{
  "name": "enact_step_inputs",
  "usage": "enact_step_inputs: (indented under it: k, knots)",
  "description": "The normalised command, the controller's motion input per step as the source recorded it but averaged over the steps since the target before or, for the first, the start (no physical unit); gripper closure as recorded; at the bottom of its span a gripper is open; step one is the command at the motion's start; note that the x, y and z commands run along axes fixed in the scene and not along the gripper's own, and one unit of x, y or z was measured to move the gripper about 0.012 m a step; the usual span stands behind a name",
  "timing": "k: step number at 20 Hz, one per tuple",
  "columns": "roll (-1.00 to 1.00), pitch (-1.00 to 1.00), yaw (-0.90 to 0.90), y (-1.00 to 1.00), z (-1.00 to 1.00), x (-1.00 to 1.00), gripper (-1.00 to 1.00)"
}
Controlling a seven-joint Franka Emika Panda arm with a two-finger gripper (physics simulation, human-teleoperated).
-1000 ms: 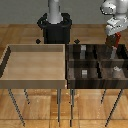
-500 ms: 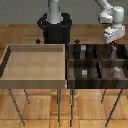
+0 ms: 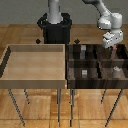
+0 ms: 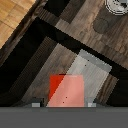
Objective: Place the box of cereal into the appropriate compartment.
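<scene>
1. The claw (image 3: 112,45) is hanging over the far cell at the exterior view's right of the divided bin, and its fingers are open on both sides of the box of cereal (image 4: 66,91). In the wrist view the red box is standing with a space on each side between the two grey pads at the frame's lower edge.
2. The light wooden tray (image 3: 35,80) is sitting at the exterior view's left, well apart from the claw, on thin metal legs.
3. The dark brown divided bin (image 3: 96,82) is standing just beside that tray at the exterior view's right, split into four cells.
4. The compartment (image 4: 60,55) is lying directly under the claw, its striped dark wood floor showing around the box.
5. The pale grey slab (image 4: 95,67) is resting in that cell, and the box of cereal is down in the cell too, the see-through slab showing over most of it in the wrist view.
6. A small grey cube (image 3: 84,73) is sitting in the near cell toward the middle of the exterior view.
7. Whether the box is touching the slab, I cannot tell.
</scene>
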Motion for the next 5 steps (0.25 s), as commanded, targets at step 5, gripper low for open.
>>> enact_step_inputs:
  k: [5]
  knots:
    - [0.0, 0.0, 0.0, 0.0, 0.0, 0.0, -1.0]
